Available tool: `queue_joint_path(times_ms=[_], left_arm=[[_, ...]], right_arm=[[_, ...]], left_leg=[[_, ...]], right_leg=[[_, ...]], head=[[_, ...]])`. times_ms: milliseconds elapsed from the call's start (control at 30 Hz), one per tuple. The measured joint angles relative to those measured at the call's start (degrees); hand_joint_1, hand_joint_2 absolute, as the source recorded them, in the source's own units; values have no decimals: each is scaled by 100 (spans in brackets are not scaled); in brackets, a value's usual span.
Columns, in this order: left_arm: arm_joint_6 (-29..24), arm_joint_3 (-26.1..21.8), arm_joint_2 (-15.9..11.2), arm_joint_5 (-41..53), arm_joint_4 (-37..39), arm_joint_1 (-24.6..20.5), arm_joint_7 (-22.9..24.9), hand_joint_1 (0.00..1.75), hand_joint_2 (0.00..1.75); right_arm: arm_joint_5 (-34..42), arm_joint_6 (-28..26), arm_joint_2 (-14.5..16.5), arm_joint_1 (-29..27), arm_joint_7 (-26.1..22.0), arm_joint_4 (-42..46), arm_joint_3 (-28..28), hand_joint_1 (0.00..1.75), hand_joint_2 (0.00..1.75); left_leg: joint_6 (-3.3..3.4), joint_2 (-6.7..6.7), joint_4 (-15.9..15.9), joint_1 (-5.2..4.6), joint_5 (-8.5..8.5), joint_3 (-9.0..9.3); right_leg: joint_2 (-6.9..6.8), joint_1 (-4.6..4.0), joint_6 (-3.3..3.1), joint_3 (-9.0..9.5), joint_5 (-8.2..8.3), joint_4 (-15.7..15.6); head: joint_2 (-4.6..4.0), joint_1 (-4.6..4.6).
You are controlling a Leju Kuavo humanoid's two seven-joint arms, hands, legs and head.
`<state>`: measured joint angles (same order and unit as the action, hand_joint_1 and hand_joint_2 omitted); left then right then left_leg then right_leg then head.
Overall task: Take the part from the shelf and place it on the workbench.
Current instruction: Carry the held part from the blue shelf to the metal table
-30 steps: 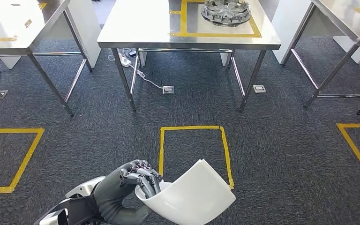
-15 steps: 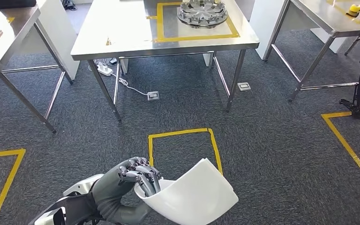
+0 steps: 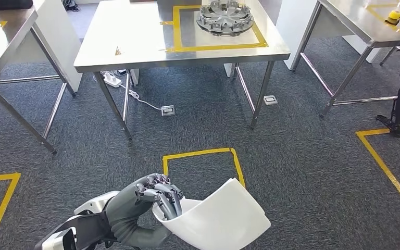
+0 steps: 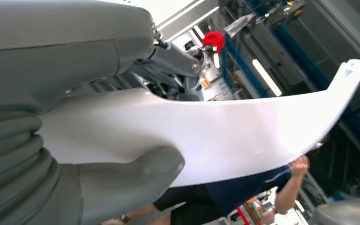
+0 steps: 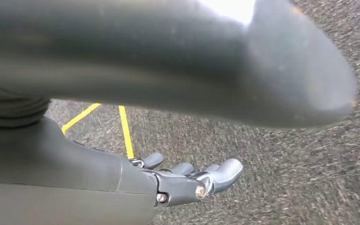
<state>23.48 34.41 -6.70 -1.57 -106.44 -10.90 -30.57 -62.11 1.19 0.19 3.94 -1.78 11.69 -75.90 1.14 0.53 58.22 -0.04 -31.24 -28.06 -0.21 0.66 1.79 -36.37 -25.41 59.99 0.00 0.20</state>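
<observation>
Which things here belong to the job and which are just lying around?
Job: white part, gripped by the left hand; steel workbench ahead.
Lying about: metal wheel on the bench, power strip, floor sockets, side tables.

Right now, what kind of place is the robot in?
Most likely a factory or workshop test floor. Stainless steel workbenches stand on grey carpet marked with yellow tape squares, and a metal wheel-like part lies on one bench. The left robot hand holds a curved white panel.
</observation>
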Motion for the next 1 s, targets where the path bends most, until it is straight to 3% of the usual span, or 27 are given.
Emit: queue_joint_path(times_ms=[100,167,200,267,333,367,467,500,533,633,667,733,800,833,867,900,1000], left_arm=[[1,7,1,-9,4,-6,34,175,175],[1,11,-2,-17,3,-9,48,175,175],[0,13,-3,-17,3,-8,51,175,175],[-3,16,-8,-16,4,15,52,175,175],[-6,17,-17,-8,6,57,52,175,175],[-8,17,-21,-4,6,73,53,175,175],[-10,17,-31,2,8,91,52,175,175],[-11,19,-36,3,8,98,53,175,175],[-13,20,-42,3,4,104,52,175,175],[-16,21,-42,1,-20,106,52,175,175],[-16,21,-36,1,-28,101,52,175,175],[-16,22,-25,3,-40,94,54,175,175],[-17,23,-14,13,-42,93,72,175,175],[-18,23,-10,18,-42,95,85,175,175],[-18,23,-6,21,-42,95,99,175,175],[-18,23,-1,21,-43,94,109,175,175],[-19,23,16,22,-45,91,125,175,175]], right_arm=[[-17,11,4,-14,1,0,1,0,0],[-32,26,6,-17,-2,0,2,0,0],[-39,34,7,-12,-3,0,2,0,0],[-50,50,7,-10,-2,0,2,0,0],[-55,60,8,-21,-1,0,2,0,0],[-56,64,8,-26,-1,0,2,0,0],[-56,77,13,-27,-1,0,2,0,0],[-56,82,15,-22,0,0,2,0,0],[-56,83,16,-18,1,0,2,0,0],[-56,79,19,-4,-1,1,2,0,0],[-56,80,22,9,-1,2,2,0,0],[-56,79,26,29,0,2,2,0,0],[-56,79,26,19,10,2,2,0,0],[-56,79,25,9,16,2,2,0,0],[-56,80,25,2,20,2,2,0,0],[-56,81,25,0,22,2,2,0,0],[-56,83,25,-9,21,2,2,0,0]], left_leg=[[-121,10,40,-14,-22,76],[-176,-1,312,-8,-47,4],[-196,-9,588,0,-121,-149],[-230,-26,1287,14,-393,-625],[-242,-27,1629,18,-545,-1002],[-238,-27,1523,18,-441,-1056],[-175,-32,519,3,353,-887],[-146,-36,278,-10,509,-841],[-113,-43,145,-20,583,-819],[-6,-62,79,-10,535,-685],[31,-59,61,1,509,-614],[84,-51,31,14,439,-497],[99,-58,26,14,347,-412],[94,-66,26,15,293,-355],[85,-72,26,16,235,-283],[72,-74,26,17,173,-200],[10,-64,31,-2,-36,-9]], right_leg=[[1,-13,-154,79,-30,-105],[22,7,-234,216,-80,-133],[32,13,-261,279,-112,-143],[47,11,-291,359,-193,-148],[64,8,-287,451,-284,-147],[72,8,-281,518,-336,-147],[88,1,-238,716,-509,-144],[92,-3,-206,751,-564,-144],[95,-7,-167,781,-597,-133],[90,-13,-63,830,-602,5],[82,-14,-44,748,-596,185],[65,-8,-8,345,-702,828],[61,-3,32,-173,-1002,1433],[59,-2,46,-346,-1101,1535],[58,-1,49,-425,-1086,1456],[53,0,44,-409,-921,1199],[6,-13,-17,-199,-64,162]], head=[[0,-1],[0,-26],[0,-44],[0,-81],[0,-99],[0,-108],[0,-128],[0,-132],[0,-136],[0,-132],[0,-123],[0,-98],[0,-80],[0,-75],[0,-71],[0,-65],[0,-45]])
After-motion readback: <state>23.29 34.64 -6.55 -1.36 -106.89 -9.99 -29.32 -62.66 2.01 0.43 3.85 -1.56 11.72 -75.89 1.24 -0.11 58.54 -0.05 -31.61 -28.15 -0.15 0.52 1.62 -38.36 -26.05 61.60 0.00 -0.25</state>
